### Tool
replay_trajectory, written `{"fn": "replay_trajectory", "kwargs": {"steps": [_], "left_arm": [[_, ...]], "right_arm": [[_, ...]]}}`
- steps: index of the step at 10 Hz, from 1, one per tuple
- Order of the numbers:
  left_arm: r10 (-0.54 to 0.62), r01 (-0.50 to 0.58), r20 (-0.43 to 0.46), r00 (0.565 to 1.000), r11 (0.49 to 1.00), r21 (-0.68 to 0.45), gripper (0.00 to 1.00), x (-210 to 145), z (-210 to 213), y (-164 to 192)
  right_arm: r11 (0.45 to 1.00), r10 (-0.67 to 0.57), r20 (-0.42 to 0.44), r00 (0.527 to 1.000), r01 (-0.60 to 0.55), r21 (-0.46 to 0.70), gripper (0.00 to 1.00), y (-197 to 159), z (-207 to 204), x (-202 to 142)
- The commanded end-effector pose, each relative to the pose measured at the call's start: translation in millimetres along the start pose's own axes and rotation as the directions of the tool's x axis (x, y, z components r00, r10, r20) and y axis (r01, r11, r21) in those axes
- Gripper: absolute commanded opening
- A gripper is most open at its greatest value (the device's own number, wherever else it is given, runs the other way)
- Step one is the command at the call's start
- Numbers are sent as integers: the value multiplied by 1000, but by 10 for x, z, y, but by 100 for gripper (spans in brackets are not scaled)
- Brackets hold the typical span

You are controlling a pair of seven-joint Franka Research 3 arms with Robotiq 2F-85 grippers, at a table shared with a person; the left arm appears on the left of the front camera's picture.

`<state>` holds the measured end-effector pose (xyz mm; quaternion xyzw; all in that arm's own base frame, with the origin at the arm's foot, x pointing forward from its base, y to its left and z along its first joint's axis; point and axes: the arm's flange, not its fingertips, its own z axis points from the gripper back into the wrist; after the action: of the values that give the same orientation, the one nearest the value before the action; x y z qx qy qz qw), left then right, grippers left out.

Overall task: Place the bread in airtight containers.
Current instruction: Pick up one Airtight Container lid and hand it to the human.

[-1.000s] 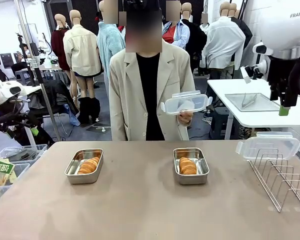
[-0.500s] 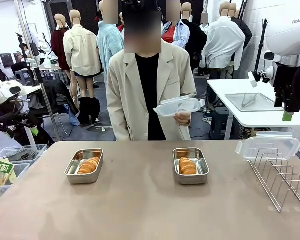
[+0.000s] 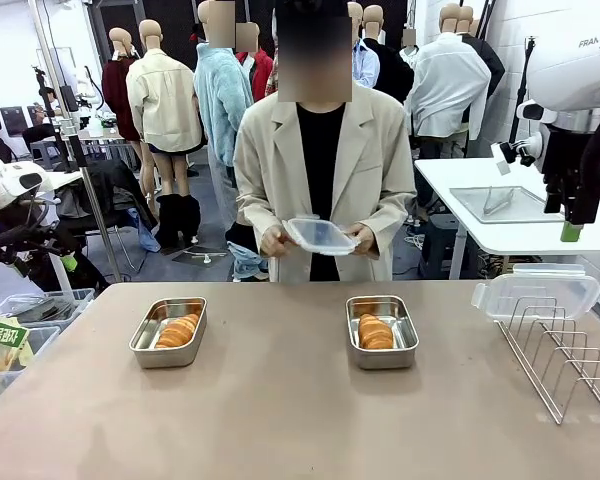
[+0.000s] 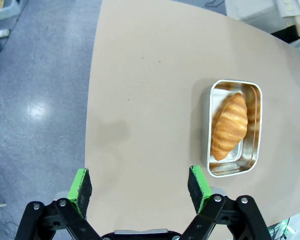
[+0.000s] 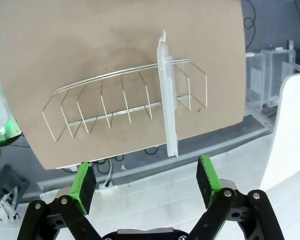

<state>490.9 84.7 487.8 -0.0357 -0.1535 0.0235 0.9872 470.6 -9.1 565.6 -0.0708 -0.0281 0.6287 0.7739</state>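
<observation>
The left fingers (image 4: 80,186) and the right fingers (image 5: 85,181) stand wide and empty, each open tin (image 3: 143,345) holds a croissant roll (image 3: 177,330), and the person (image 3: 320,160) holds a clear lid (image 3: 320,236).

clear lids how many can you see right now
2. One lid is held level in the person's hands, beyond the far edge of the table. The second lid stands in the wire rack on the robot's right. None seems hidden.
</observation>
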Motion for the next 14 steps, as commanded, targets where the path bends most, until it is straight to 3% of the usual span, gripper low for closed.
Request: {"fn": "replay_trajectory", "kwargs": {"steps": [1, 14], "left_arm": [[3, -3, 8, 1000, 1000, 11, 100, -13, 5, 5], [3, -3, 8, 1000, 1000, 11, 100, -13, 5, 5]], "right_arm": [[1000, 6, -5, 1000, -6, 3, 100, 12, 10, -21], [1000, 6, -5, 1000, -6, 3, 100, 12, 10, -21]]}}
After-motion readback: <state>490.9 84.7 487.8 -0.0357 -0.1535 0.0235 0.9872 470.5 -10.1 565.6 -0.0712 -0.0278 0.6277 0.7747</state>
